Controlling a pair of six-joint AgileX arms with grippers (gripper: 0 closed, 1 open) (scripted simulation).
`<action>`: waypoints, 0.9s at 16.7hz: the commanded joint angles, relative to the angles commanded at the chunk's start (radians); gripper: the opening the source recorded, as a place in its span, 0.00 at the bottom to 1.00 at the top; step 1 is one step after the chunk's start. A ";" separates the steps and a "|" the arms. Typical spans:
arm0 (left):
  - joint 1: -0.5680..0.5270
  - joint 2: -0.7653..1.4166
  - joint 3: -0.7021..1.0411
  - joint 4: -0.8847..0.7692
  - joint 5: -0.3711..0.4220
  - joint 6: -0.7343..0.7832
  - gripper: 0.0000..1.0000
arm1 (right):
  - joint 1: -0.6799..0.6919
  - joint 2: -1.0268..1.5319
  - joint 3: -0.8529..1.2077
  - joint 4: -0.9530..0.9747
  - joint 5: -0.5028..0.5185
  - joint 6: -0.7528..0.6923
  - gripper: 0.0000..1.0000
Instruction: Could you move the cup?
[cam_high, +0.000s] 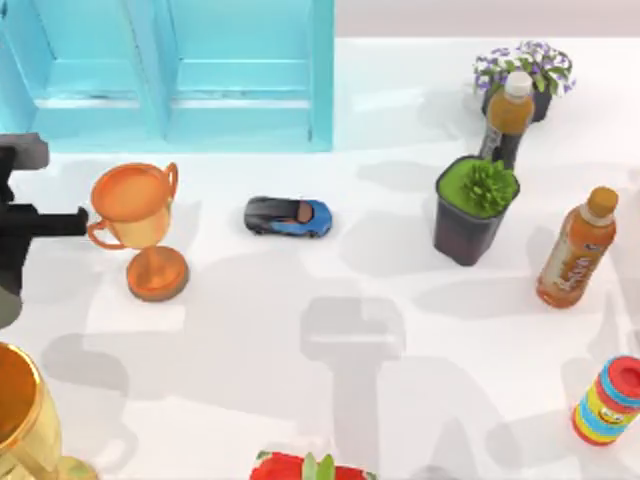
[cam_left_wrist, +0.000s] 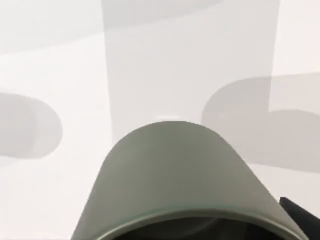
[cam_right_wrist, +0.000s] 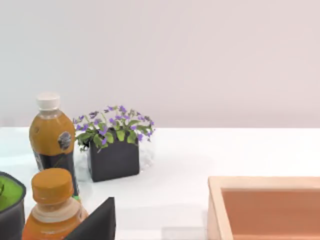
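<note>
While the left wrist view looks down on it from close by, the cup (cam_left_wrist: 175, 175) hangs above the white tabletop (cam_left_wrist: 60, 60); I cannot tell whether the left claw grips it. Farther off, the left arm (cam_high: 20, 225) sits at the tabletop's left edge beside the orange trophy (cam_high: 140, 225).

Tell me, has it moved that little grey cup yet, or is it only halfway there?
Halfway, it seems. The cup looms right under the left wrist camera, above the bare table, so it looks lifted and carried. The left arm is at the table's left edge beside the orange trophy. Setting it down is left.
</note>
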 joint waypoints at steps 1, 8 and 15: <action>0.013 -0.001 0.003 0.007 0.001 0.012 0.00 | 0.000 0.000 0.000 0.000 0.000 0.000 1.00; 0.023 0.003 -0.001 0.022 0.003 0.026 0.00 | 0.000 0.000 0.000 0.000 0.000 0.000 1.00; 0.089 0.061 -0.134 0.157 -0.008 0.086 0.00 | 0.000 0.000 0.000 0.000 0.000 0.000 1.00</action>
